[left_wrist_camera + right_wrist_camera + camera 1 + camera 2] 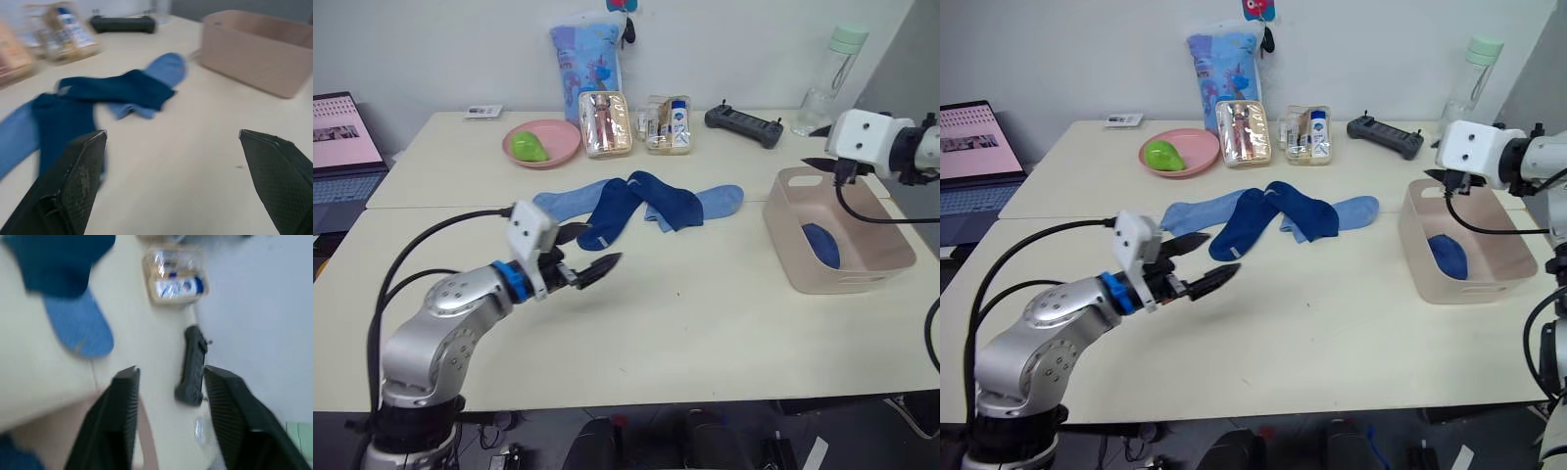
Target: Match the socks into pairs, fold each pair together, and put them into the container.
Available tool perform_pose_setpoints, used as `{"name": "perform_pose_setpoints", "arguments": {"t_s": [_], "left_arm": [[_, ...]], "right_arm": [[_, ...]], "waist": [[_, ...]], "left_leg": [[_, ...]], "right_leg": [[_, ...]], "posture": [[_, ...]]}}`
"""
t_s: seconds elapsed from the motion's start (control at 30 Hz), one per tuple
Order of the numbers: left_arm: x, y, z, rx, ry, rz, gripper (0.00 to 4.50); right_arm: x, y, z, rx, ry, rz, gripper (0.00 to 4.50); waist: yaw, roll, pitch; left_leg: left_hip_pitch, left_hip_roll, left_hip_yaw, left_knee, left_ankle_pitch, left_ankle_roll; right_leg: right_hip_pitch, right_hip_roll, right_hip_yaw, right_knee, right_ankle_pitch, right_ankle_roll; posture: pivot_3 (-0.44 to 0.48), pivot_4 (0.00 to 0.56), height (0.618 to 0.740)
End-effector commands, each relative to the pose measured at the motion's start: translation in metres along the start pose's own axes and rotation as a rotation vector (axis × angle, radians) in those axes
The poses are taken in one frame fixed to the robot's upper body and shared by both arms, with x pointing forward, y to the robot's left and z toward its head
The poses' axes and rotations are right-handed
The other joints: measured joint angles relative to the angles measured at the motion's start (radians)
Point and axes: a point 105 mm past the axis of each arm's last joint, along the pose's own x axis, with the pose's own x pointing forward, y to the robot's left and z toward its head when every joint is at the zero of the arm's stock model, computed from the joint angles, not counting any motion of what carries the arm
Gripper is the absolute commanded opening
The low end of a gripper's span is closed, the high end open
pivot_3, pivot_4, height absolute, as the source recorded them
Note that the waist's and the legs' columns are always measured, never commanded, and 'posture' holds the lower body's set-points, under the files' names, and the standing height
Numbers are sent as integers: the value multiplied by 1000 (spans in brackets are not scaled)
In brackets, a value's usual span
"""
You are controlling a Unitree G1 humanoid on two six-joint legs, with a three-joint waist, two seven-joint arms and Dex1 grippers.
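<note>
Left gripper (pixel 589 266) wide open, empty, near overlapped socks (pixel 636 208) mid-table; right gripper (pixel 168 396) part-open, empty over container (pixel 842 279); risk: snagging mismatched colours together.

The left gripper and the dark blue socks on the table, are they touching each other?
Apart. In the left wrist view, the left gripper is open, with bare table between its fingers, and the dark blue socks lie beyond the fingertips.

L pincer (pixel 1197 262) open nr socks (pixel 1268 213); bin (pixel 1469 284) right.
</note>
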Motion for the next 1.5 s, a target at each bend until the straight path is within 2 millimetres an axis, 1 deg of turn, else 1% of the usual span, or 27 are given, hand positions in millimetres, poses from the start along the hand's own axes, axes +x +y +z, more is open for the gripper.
{"name": "perform_pose_setpoints", "arguments": {"t_s": [0.03,0.07,0.1,0.13,0.17,0.2,0.23,0.3,0.33,0.37,0.43,0.47,0.5,0.6,0.67,0.73,0.8,0.9,1.0,1.13,1.17,1.2,1.23,1.27,1.3,1.4,1.5], "left_arm": [[-13,14,10,59,-68,120,4500],[-15,17,8,58,-71,140,4500],[-17,17,6,59,-72,153,4500],[-22,24,-8,69,-53,217,4500],[-26,28,-18,78,-37,263,4500],[-33,28,-31,101,-2,302,4500],[-37,24,-39,91,4,321,4500],[-33,15,-42,76,-7,326,4500],[-35,14,-44,64,-16,339,4500],[-32,9,-49,57,-15,345,4500],[-35,-1,-61,2,-38,374,4500],[-36,-5,-65,-18,-47,381,4500],[-37,-7,-71,-11,-38,393,4500],[-41,-15,-85,-7,-17,409,4500],[-42,-17,-91,-17,5,406,4500],[-46,-15,-96,-74,11,423,4500],[-49,-8,-95,-72,-8,441,4500],[-48,-5,-94,-74,-21,439,4500],[-43,-5,-96,-62,-6,435,4500],[-34,3,-88,-38,-14,433,4500],[-29,4,-85,-22,-17,412,4500],[-19,8,-79,4,-21,368,4500],[-13,12,-75,23,-22,338,4500],[-2,17,-73,43,-3,301,4500],[4,22,-73,54,14,281,4500],[33,32,-72,75,61,182,4500],[53,44,-73,94,90,160,4500]], "right_arm": [[4,-4,38,189,-209,-107,3422],[6,0,44,233,-239,-112,3785],[9,8,49,266,-265,-100,4178],[24,34,63,387,-330,-78,4461],[31,54,74,483,-372,-61,4461],[40,80,83,599,-392,-42,4461],[44,102,89,681,-393,-24,4461],[41,116,87,746,-369,-16,4461],[42,125,87,734,-350,-7,4461],[40,136,80,710,-317,-5,4461],[35,178,60,690,-225,40,4461],[31,191,54,675,-196,53,4461],[27,197,47,677,-171,38,4461],[18,207,35,652,-131,9,4461],[17,211,33,656,-119,-8,4461],[19,215,32,677,-111,-19,4461],[24,214,38,684,-136,-22,4461],[26,203,44,728,-185,-29,4461],[27,200,37,720,-169,-30,4461],[32,195,47,766,-216,-15,4461],[33,195,49,776,-227,-6,4461],[35,194,53,775,-240,-1,4461],[38,195,57,775,-250,3,4461],[40,195,60,763,-253,3,4461],[42,196,62,752,-254,2,4461],[45,195,68,751,-260,6,4461],[50,192,71,745,-266,-14,4461]], "waist": [[1,0,0],[2,0,0],[3,0,0],[5,0,0],[6,-2,-4],[8,-2,-5],[6,-2,-5],[10,-1,-4],[22,1,-2],[30,1,-2],[40,0,-4],[44,-2,-9],[46,-4,-11],[41,-3,-9],[28,-2,-9],[21,-2,-9],[19,-2,-9],[19,-2,-9],[21,-3,-9],[24,-3,-9],[23,-3,-9],[23,-3,-9],[24,-3,-9],[23,-3,-9],[24,-3,-9],[23,-3,-9],[21,-3,-9]], "left_leg": [[0,0,0,0,0,0],[0,0,0,0,0,0],[-1,0,0,0,0,0],[-2,0,-1,0,0,0],[-3,0,-1,0,0,0],[-3,0,-2,-1,0,0],[-1,1,-2,-2,-1,0],[-2,2,-2,-2,-1,0],[-3,1,-2,-1,-1,0],[-5,-1,-2,0,0,0],[-5,-3,-2,1,0,1],[-3,-3,-3,1,-1,2],[-2,-3,-3,0,-1,3],[-3,-2,0,-1,-1,3],[-1,-2,1,-1,-1,3],[2,-1,1,-1,-1,3],[5,0,1,-1,-1,3],[4,0,1,-2,-1,3],[4,0,1,-2,-1,3],[4,0,1,-2,-1,3],[4,0,1,-2,-1,3],[4,0,1,-2,-1,3],[4,0,1,-2,-1,3],[4,0,1,-2,-1,3],[4,0,0,-2,-1,3],[4,-1,1,-1,-1,3],[4,-1,2,-1,-1,3]], "right_leg": [[0,0,0,0,0,0],[0,0,0,0,0,0],[0,0,-1,0,0,0],[-1,-1,-1,-1,0,0],[-1,-1,-1,-1,0,0],[-1,-1,-1,-2,0,0],[-1,-1,-2,-1,0,0],[-2,0,-2,-1,0,0],[-2,-1,-2,0,0,0],[-4,-2,-2,0,1,-1],[-2,-4,-2,-1,2,1],[0,-4,-3,-3,2,1],[1,-4,-3,-5,2,1],[-1,-3,-2,-5,1,2],[-1,-3,-1,-2,1,2],[1,-1,-1,-1,1,1],[3,0,-1,-1,1,1],[3,1,-1,-1,1,1],[3,0,-1,-1,1,1],[3,0,-1,-2,1,1],[3,0,-1,-2,1,1],[3,0,-1,-1,1,1],[3,0,-1,-1,1,1],[3,0,-1,-1,1,1],[3,1,-2,0,1,1],[3,1,-2,0,1,1],[2,1,-2,-1,1,1]], "posture": [[0,150,740],[0,150,740],[0,150,740],[0,150,740],[0,150,740],[0,150,740],[0,150,740],[0,150,740],[0,150,740],[0,150,740],[0,150,740],[0,150,740],[0,150,740],[0,150,740],[0,150,740],[0,150,740],[0,150,740],[0,150,740],[0,150,740],[0,150,740],[0,150,740],[0,150,740],[0,150,740],[0,150,740],[0,150,740],[0,150,740],[0,150,740]]}}
